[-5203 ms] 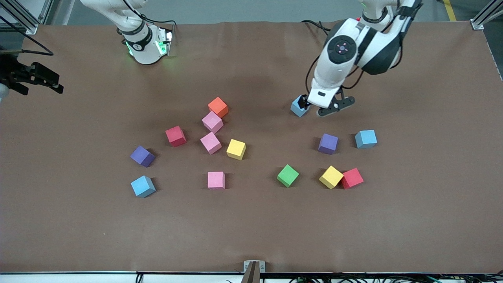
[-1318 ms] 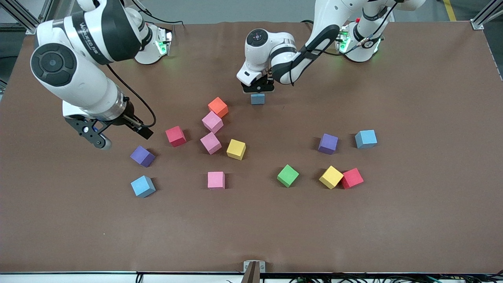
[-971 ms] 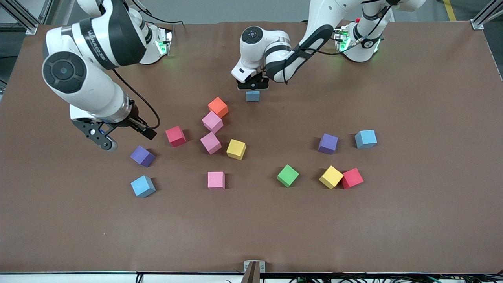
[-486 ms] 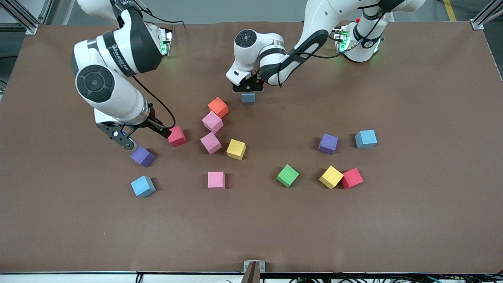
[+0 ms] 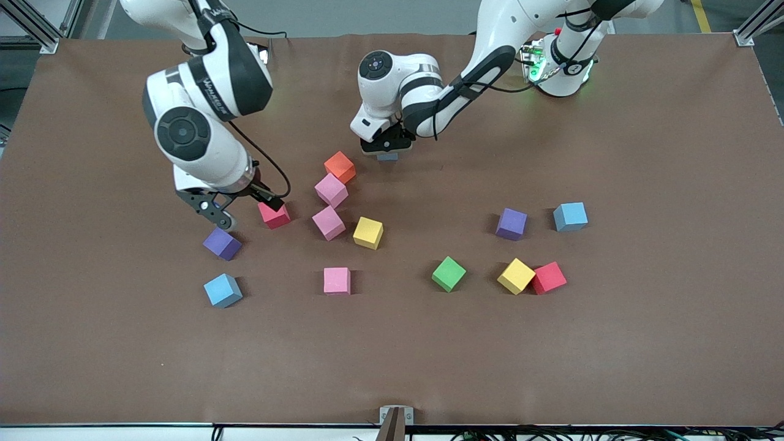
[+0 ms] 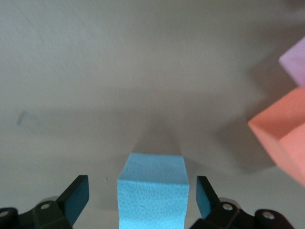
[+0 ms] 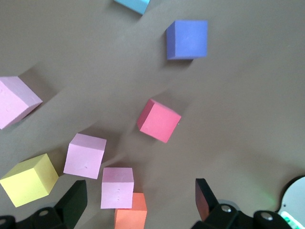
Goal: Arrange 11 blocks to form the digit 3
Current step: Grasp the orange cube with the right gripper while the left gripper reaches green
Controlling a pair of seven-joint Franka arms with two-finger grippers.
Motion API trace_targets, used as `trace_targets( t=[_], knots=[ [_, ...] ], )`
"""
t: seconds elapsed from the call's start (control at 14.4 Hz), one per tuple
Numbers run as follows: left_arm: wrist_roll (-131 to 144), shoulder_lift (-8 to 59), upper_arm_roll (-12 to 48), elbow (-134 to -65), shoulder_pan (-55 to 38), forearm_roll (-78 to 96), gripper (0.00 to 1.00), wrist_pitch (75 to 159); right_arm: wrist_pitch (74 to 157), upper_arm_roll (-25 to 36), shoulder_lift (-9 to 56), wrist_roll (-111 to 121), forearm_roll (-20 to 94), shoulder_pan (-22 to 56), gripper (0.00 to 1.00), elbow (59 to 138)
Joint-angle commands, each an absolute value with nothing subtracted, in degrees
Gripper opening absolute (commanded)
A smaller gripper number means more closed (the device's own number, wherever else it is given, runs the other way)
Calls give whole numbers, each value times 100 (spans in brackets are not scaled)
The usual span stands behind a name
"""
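The blocks lie scattered on the brown table and form no digit 3. My left gripper stands low and open around a light blue block, which rests on the table with a gap to each finger. An orange block and a pink block lie close beside it. My right gripper hangs open over a red block, with a purple block just nearer the front camera. In the right wrist view the red block and purple block lie ahead of the open fingers.
Another pink block and a yellow one lie mid-table, with light blue and pink nearer the camera. Toward the left arm's end lie green, yellow, red, purple and light blue.
My left gripper carried the light blue block over beside the orange one, came down and opened off it. My right arm swung in from the table's end to above the red block.
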State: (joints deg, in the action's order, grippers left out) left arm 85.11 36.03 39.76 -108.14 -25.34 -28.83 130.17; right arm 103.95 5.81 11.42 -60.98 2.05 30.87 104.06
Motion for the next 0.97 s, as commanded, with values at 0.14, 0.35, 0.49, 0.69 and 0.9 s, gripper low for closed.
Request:
trace_targets(
  t=[0.14,0.35,0.49,0.69,0.9],
  knots=[
    [8367,3296,3999,-10478,-1822,-2734,99,12552,11134,650,879,-6591,246,3515,100,11231],
    [8690,3357,3946,-10047,-1241,-2716,100,12358,11950,650,879,-7100,246,3857,100,11767],
    [9165,3584,3911,-9688,-872,-2733,100,12349,12592,650,879,-7469,246,4077,100,12180],
    [9780,3998,3385,-9029,-914,-2768,100,12357,13182,650,879,-7734,246,4393,100,12716],
    [10107,4437,3112,-8404,-941,-2786,100,12436,13736,650,914,-7971,255,4692,100,13130]
  ],
)
